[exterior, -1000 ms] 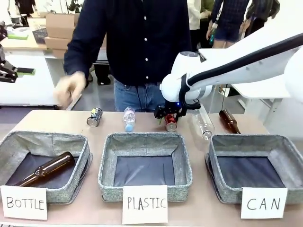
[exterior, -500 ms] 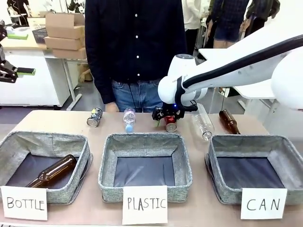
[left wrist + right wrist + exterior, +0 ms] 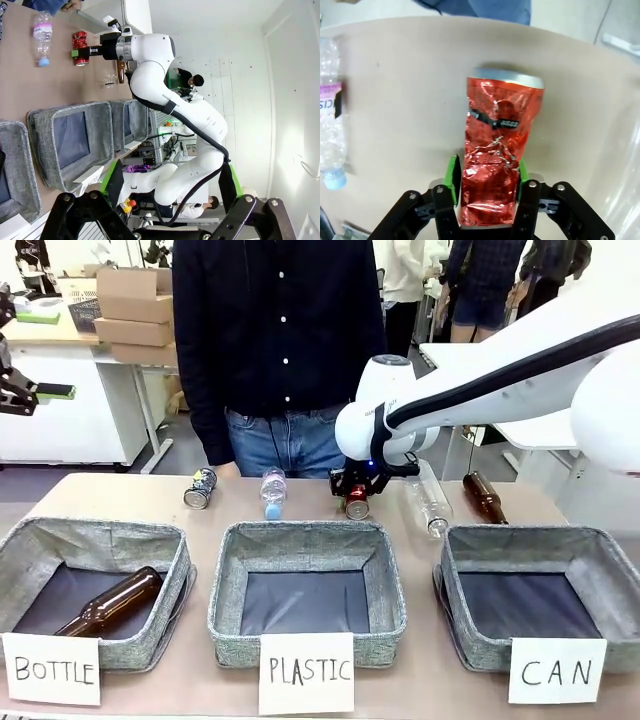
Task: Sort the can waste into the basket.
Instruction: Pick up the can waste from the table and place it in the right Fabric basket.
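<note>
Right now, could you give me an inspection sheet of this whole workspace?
Surface: tan table, no spills seen.
Job's things: red can in right gripper; silver can lying free; CAN basket empty.
Clutter: two clear plastic bottles, brown glass bottle on table; another in BOTTLE basket.
Grippers: right gripper shut on red can; left gripper open, holding nothing.
Cables: black cable along right arm.
Surroundings: person standing at far side; cardboard boxes behind.
</note>
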You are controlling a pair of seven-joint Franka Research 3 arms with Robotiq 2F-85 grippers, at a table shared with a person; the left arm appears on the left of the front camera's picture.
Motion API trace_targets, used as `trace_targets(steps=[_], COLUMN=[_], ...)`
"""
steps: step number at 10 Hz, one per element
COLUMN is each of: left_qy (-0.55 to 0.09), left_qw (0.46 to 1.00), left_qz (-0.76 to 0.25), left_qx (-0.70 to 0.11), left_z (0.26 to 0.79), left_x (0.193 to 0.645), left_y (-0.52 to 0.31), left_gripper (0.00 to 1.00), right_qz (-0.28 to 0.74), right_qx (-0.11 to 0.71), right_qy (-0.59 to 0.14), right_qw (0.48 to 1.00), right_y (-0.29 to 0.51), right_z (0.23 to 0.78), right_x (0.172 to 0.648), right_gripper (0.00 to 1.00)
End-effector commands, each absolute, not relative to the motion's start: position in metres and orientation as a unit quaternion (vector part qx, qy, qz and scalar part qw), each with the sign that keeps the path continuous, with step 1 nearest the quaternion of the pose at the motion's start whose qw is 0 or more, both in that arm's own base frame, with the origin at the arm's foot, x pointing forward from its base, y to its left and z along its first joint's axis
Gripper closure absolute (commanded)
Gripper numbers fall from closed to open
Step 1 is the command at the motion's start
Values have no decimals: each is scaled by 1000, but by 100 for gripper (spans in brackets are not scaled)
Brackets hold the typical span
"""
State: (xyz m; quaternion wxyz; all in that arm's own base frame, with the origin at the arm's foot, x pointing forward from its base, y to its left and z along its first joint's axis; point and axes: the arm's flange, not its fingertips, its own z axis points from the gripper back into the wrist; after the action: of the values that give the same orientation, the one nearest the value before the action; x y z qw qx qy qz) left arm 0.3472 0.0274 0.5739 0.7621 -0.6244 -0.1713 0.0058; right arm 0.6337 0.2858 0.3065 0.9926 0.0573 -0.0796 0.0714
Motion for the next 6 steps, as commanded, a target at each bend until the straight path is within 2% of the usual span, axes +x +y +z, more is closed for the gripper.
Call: trace_targets(steps=[1,6], left_qy=[-179,-179], left_qw=[754,754], left_qz=[-3,-3], left_qx=[-632,-632], left_z=[576,576], left_x=[348,348], left_y=[26,26], left_gripper=[0,0], right_qz=[51,49], right_qx=[35,36], right_qy=[-96,-88], right_qw=[993,994], right_y=[288,282], right_z=[306,312], right_x=[630,624], right_gripper=[100,100])
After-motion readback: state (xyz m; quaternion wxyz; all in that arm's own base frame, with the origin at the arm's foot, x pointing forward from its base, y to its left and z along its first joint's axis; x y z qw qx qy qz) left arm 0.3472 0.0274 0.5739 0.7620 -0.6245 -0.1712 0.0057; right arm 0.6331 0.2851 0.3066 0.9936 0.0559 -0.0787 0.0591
